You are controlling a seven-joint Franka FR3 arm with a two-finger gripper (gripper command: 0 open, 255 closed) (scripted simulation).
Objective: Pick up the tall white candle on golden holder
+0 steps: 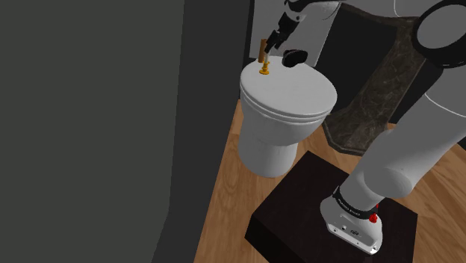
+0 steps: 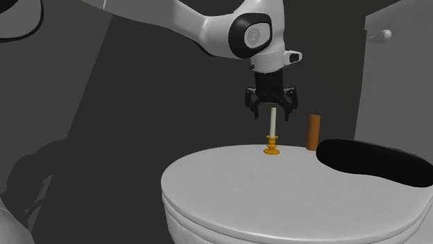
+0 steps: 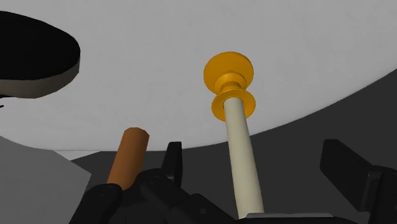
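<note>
A slim cream-white candle [image 2: 274,125] stands upright in a small golden holder [image 2: 272,147] on the white toilet lid [image 2: 277,194]. My black gripper [image 2: 272,104] hangs straight above it, open, its fingers reaching down around the candle's top. In the wrist view the candle [image 3: 243,159] rises from the holder [image 3: 229,79] into the gap between the two fingers [image 3: 173,162], and neither finger touches it. In the shoulder view the gripper [image 1: 270,46] is over the holder [image 1: 263,70] at the back of the lid.
A short brown cylinder [image 2: 313,132] stands just behind the candle, close to the fingers. A flat black object [image 2: 375,161] lies on the lid beside it. The toilet [image 1: 272,142] stands between a dark wall and my stand [image 1: 299,217].
</note>
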